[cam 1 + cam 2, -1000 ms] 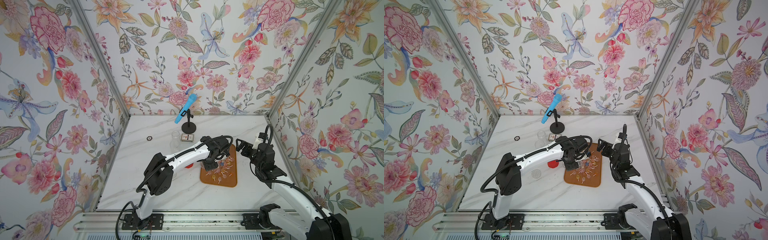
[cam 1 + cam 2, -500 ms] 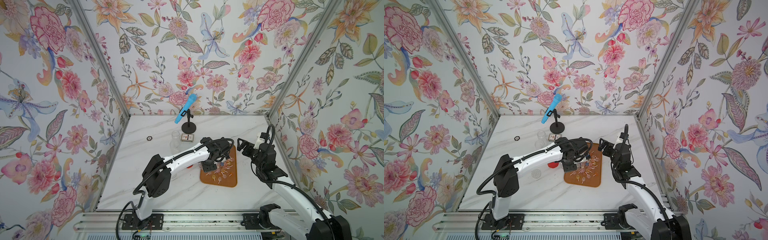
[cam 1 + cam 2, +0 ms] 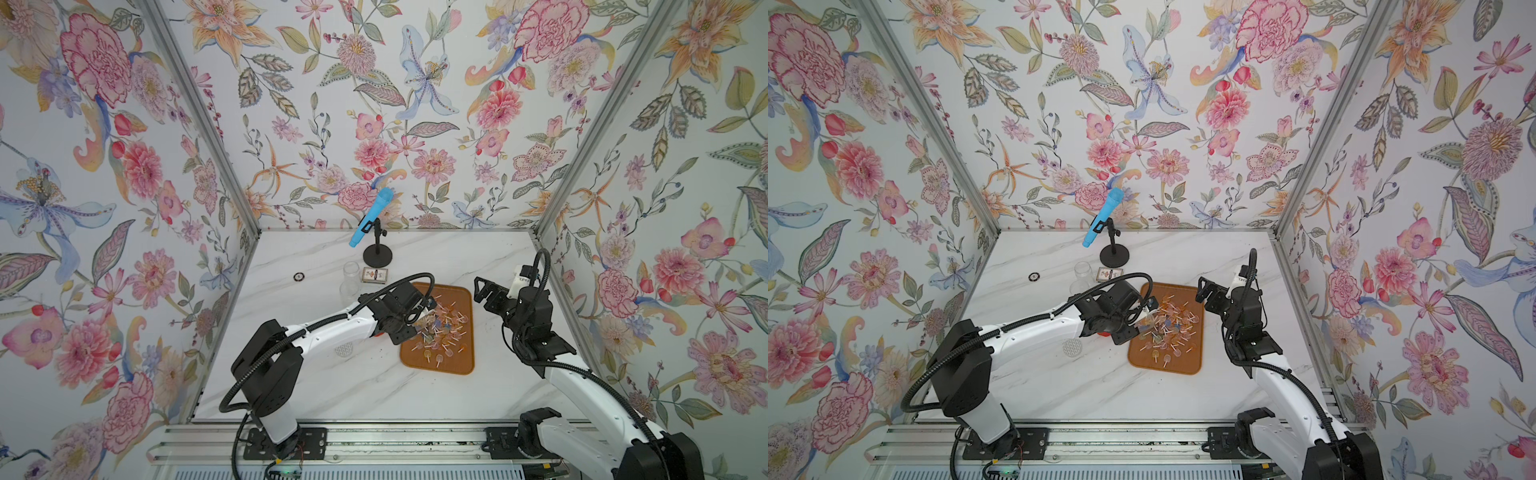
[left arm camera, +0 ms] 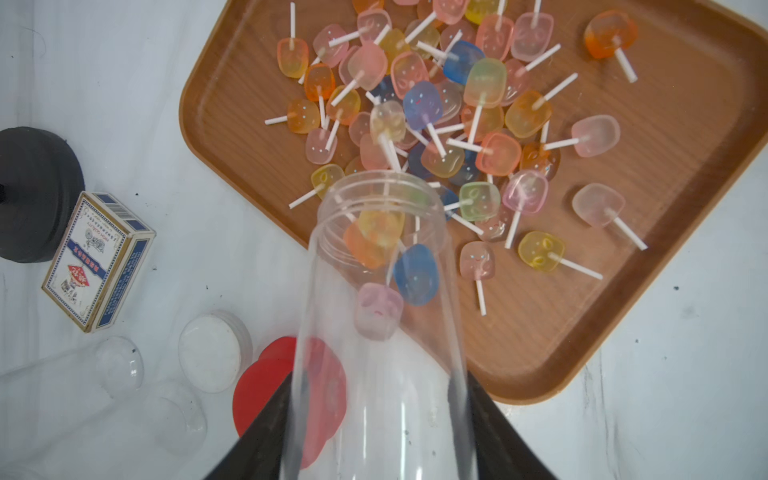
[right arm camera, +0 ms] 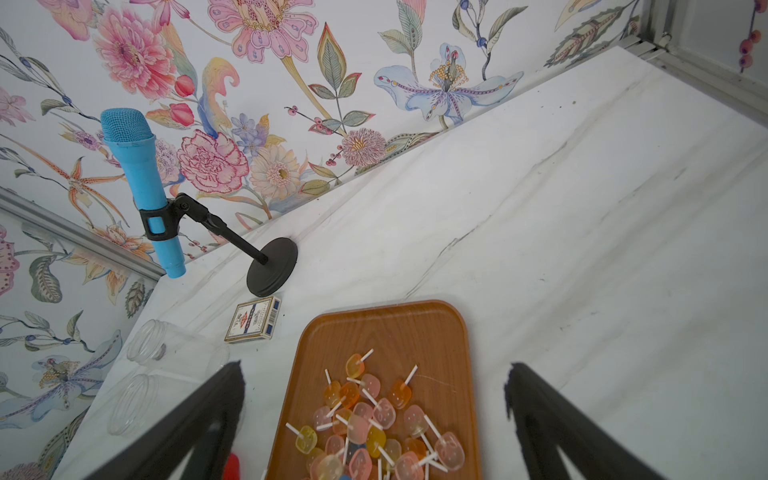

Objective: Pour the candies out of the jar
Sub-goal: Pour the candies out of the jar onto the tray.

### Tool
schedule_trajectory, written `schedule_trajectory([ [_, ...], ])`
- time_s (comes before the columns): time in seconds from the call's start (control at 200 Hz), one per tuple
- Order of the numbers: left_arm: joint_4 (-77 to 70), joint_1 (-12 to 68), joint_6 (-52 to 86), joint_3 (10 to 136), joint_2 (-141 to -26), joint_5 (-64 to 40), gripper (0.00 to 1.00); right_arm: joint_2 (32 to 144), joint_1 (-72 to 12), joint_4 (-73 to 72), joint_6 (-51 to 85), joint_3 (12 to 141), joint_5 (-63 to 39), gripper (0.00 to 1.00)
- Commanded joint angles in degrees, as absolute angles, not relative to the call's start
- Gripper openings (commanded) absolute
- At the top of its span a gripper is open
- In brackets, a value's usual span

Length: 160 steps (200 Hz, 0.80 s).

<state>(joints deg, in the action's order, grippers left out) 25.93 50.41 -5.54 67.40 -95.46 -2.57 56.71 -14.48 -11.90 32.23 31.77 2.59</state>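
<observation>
My left gripper [image 4: 378, 415] is shut on a clear plastic jar [image 4: 380, 332], its black fingers [image 4: 274, 419] pressed on both sides of it. The jar is tipped mouth-down over the near left edge of a brown tray [image 4: 623, 332]. A few candies sit just inside its mouth. Most of the candies [image 4: 449, 116] lie heaped on the tray, translucent heads on white sticks. Both top views show the left gripper [image 3: 409, 318] [image 3: 1133, 318] at the tray [image 3: 436, 368]. My right gripper [image 3: 482, 291] [image 5: 374, 370] hangs open and empty just beside the tray's far right corner.
A blue microphone on a black stand [image 3: 374, 224] is at the back, with a card box [image 3: 375, 275] and an empty clear jar [image 3: 350, 278] in front of it. A red lid [image 4: 266, 386] and a white lid [image 4: 212, 351] lie left of the tray. Flowered walls enclose three sides.
The left gripper with the jar has shifted slightly towards the tray's left edge. The right arm has hardly moved.
</observation>
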Motion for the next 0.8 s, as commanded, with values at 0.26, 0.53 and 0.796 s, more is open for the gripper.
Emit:
schedule_trajectory([
  [0.26, 1.1, 47.8, -0.8, 53.9, -82.9, -10.3, 0.00, 57.4, -14.2, -12.4, 34.4, 32.8, 0.9, 1.00],
  [0.53, 16.4, 47.4, -6.4, 62.9, -86.9, -9.5, 0.00, 58.4, -14.6, -13.0, 35.2, 33.2, 0.3, 1.00],
  [0.796, 42.8, 48.0, -4.2, 78.8, -98.9, -9.1, 0.00, 59.7, -14.6, -13.0, 35.1, 33.1, 0.1, 1.00],
])
